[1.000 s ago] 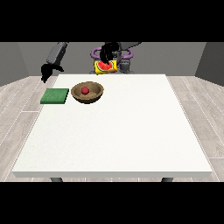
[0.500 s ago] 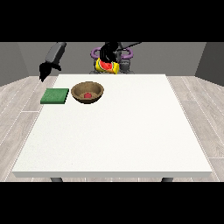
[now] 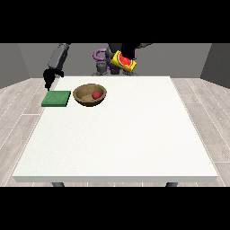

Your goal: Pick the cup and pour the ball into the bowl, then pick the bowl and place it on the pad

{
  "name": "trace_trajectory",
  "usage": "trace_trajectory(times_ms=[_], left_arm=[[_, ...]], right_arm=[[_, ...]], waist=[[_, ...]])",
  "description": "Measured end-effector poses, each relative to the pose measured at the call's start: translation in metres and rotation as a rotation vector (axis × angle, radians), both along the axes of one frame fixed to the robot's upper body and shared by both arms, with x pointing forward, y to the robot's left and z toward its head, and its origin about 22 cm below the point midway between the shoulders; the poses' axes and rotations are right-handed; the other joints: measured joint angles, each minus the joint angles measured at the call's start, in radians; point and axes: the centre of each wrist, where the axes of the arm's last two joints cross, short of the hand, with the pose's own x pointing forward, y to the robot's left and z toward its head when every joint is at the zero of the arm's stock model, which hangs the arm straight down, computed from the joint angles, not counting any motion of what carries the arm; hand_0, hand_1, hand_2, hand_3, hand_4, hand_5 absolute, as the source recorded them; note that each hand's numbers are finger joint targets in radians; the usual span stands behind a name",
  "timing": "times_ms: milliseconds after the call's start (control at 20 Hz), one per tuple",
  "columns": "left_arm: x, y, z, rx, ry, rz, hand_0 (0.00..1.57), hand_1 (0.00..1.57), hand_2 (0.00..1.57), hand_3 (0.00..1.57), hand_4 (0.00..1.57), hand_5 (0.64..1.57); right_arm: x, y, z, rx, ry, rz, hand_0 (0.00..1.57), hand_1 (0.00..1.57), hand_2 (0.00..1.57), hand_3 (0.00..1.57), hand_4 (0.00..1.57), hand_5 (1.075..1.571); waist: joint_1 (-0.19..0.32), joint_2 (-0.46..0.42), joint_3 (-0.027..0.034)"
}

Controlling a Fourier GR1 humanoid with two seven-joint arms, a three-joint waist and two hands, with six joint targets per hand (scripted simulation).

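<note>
**One gap left: bowl to pad**

One ball [image 3: 96, 95] sat in the bowl [image 3: 90, 95], so the pour looked done. Bowl stood on the worktop [image 3: 117, 134] just right of the pad [image 3: 56, 99], apart from it. Hand at the view's left [image 3: 49, 77] hung above the pad's far edge, away from the bowl; fingers' state: cannot tell. Hand at the view's right [image 3: 117, 66] was clamped on the tilted cup [image 3: 124, 61], well behind the bowl.

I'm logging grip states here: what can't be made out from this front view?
- Hand at the view's right: its fingers on the cup, too small.
- Hand at the view's left: finger pose, too small.
- Wooden bowl: near inner wall, hidden by its near rim.
</note>
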Motion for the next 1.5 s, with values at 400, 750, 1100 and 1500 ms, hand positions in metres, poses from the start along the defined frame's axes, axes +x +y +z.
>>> trace_trajectory(times_ms=[400,750,1100,1500], left_arm=[[-0.009,0.080,-0.058,-0.499,0.203,-0.005,1.28,1.28,1.11,0.78,1.42,1.571],[-0.018,0.136,-0.082,-0.868,0.184,-0.149,0.97,0.97,0.92,0.57,1.21,1.545],[-0.015,0.150,-0.103,-1.172,0.339,-0.286,0.00,0.00,0.00,0.00,0.00,0.638],[-0.009,0.167,-0.104,-1.282,0.381,-0.298,0.00,0.00,0.00,0.00,0.00,0.684]], right_arm=[[-0.002,-0.023,0.018,-0.002,-0.087,-0.095,0.00,0.00,0.41,0.28,0.70,1.550],[0.010,-0.039,0.045,0.017,-0.211,-0.161,0.00,0.00,0.41,0.27,0.66,1.552],[0.032,-0.036,0.072,0.034,-0.332,-0.145,0.00,0.00,0.00,0.00,0.00,1.570],[0.062,-0.010,0.079,0.029,-0.289,-0.124,0.00,0.00,0.00,0.00,0.00,1.566]], waist=[[0.128,0.144,-0.0068],[0.211,0.323,-0.0062],[0.199,0.427,-0.0173],[0.138,0.402,-0.0197]])
